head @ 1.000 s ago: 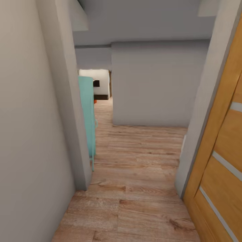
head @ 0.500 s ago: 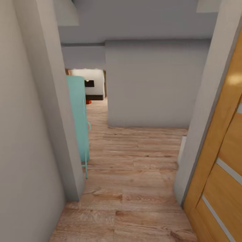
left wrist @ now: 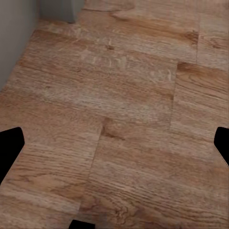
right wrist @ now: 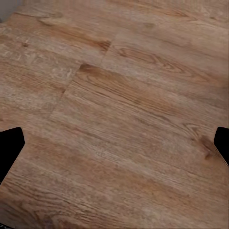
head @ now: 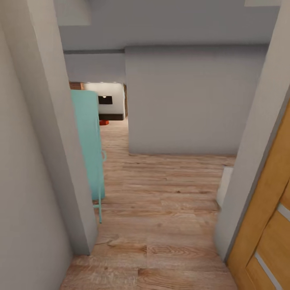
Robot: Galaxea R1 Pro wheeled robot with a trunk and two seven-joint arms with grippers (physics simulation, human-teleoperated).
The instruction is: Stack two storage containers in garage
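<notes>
Corridor with light wood plank flooring [head: 161, 209], seen from the head camera between a pale grey wall corner [head: 60, 161] at left and an orange-brown wooden door [head: 268, 225] with pale inset strips at right. Turquoise cabinet-like object [head: 88, 141], with a thin handle or leg of the same colour, just behind the left corner. Grey partition wall [head: 189, 100] straight ahead across the corridor. At far left of that wall, an opening into a distant brighter room with a white wall and a dark rectangular panel [head: 105, 100]. Small orange-red patch [head: 104, 122] on the far floor in that opening, possibly one of the storage containers; too small to identify with certainty, and well apart from both arms. Left hand [left wrist: 114, 148]: dark fingertips [left wrist: 10, 148] at opposite picture edges, spread wide, released, nothing between them, wood planks below and a strip of grey wall nearby. Right hand [right wrist: 114, 148]: fingertips [right wrist: 10, 145] likewise spread wide, released and empty, over bare wood planks.
</notes>
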